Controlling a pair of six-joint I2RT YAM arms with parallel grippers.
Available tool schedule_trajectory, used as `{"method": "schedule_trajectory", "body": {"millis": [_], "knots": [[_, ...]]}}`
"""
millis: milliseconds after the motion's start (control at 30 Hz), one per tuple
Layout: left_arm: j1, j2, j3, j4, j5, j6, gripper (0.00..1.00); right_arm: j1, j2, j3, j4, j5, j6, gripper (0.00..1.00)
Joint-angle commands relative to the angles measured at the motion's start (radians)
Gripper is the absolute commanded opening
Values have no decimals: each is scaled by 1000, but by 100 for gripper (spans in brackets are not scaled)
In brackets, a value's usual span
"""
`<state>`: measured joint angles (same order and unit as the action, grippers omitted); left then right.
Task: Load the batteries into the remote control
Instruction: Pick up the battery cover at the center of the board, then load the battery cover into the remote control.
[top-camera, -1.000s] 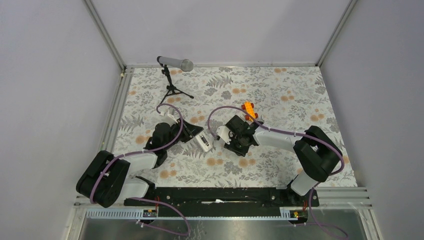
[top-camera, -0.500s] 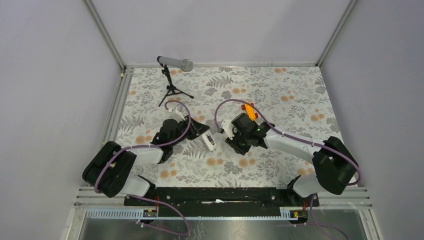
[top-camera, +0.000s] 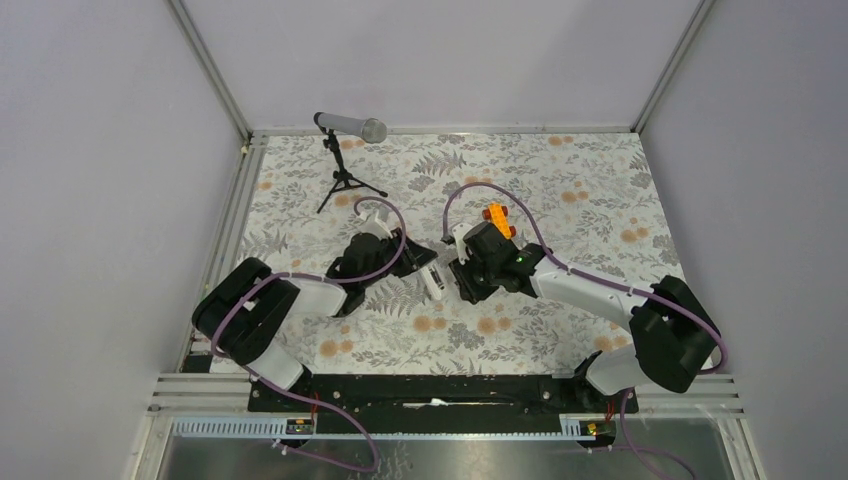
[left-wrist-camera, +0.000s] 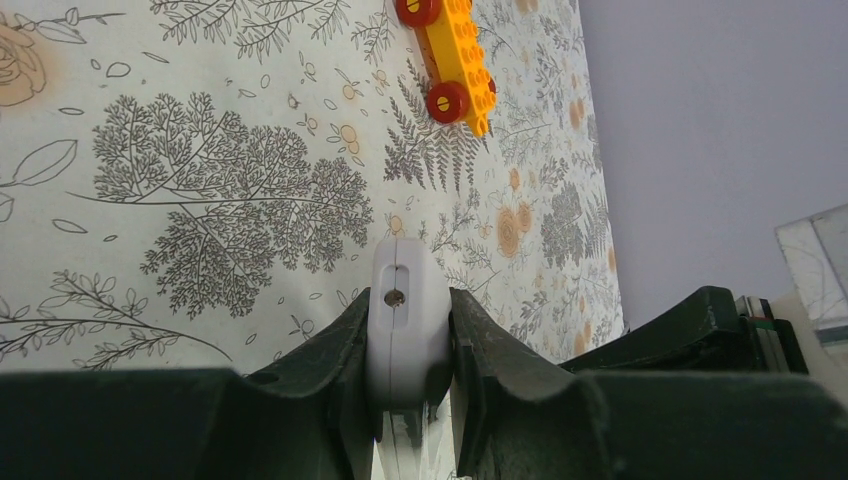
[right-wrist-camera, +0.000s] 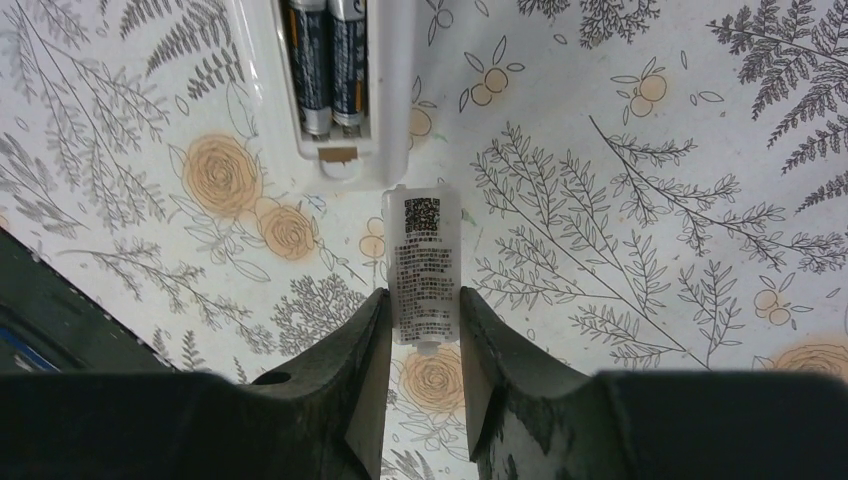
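Observation:
The white remote control (right-wrist-camera: 330, 90) lies back side up with its battery bay open, and two dark batteries (right-wrist-camera: 325, 60) lie side by side in it. My left gripper (left-wrist-camera: 408, 300) is shut on one end of the remote (left-wrist-camera: 405, 320). My right gripper (right-wrist-camera: 424, 300) is shut on the small flat white cover piece (right-wrist-camera: 425, 270), which has a printed label and sits just below the open bay. In the top view the remote (top-camera: 434, 283) lies between the left gripper (top-camera: 425, 268) and the right gripper (top-camera: 458, 272).
An orange toy car (top-camera: 496, 217) stands just beyond the right gripper and also shows in the left wrist view (left-wrist-camera: 452, 60). A microphone on a small tripod (top-camera: 350, 127) stands at the back left. The floral mat (top-camera: 560, 190) covers the table.
My left gripper has moved to the right with the remote in it. My right gripper has risen a little and stays close beside the remote.

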<state>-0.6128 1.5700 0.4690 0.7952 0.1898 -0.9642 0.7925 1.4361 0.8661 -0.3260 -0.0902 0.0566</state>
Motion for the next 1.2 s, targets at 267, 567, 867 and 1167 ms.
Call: {"method": "schedule_trajectory", "body": {"millis": [267,567,867,1167], "knots": [[-65,30,74,34,-46,49,0,-5,27,51,124,18,161,32],[-79,35,85,31,-37,59,0,-5,31,50,165,15,193,32],[-82,34,95,41,-38,43,0,-4,44,51,173,-12,207,33],[-81,39,97,54,-34,25,0,-5,24,32,189,-11,219,33]]}}
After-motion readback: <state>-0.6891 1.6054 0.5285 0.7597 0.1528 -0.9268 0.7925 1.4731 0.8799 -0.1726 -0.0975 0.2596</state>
